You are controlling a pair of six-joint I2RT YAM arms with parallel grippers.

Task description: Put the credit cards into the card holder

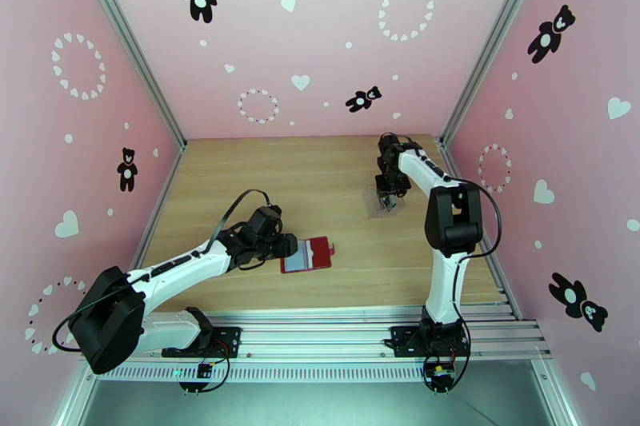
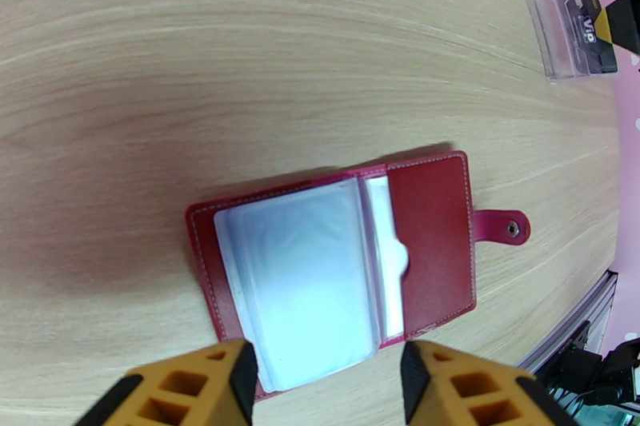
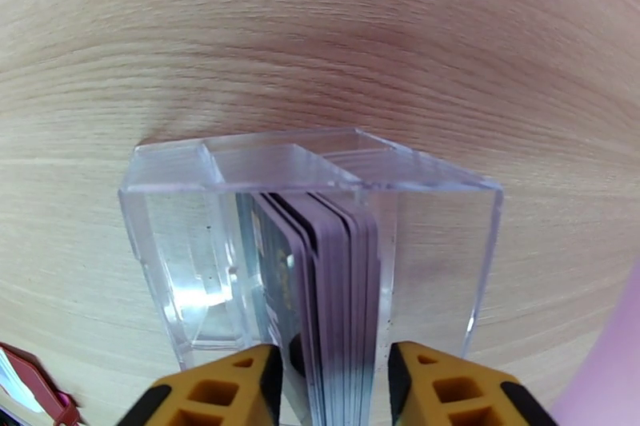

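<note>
**One holder lying open, one stack of cards in its case**

You have one bench [image 1: 320,172] with two arms reaching over it. The single red card holder [image 1: 308,254] lies open, pale sleeves up, just below the centre of the overhead frame. Your left jaws are spread wide at its left edge, gripping nothing. One clear case [image 3: 184,260], right of centre, holds the credit cards [image 3: 336,284] upright in one stack, packed too tightly to count. Your right jaws straddle that stack, but you cannot tell whether they pinch it.
</note>
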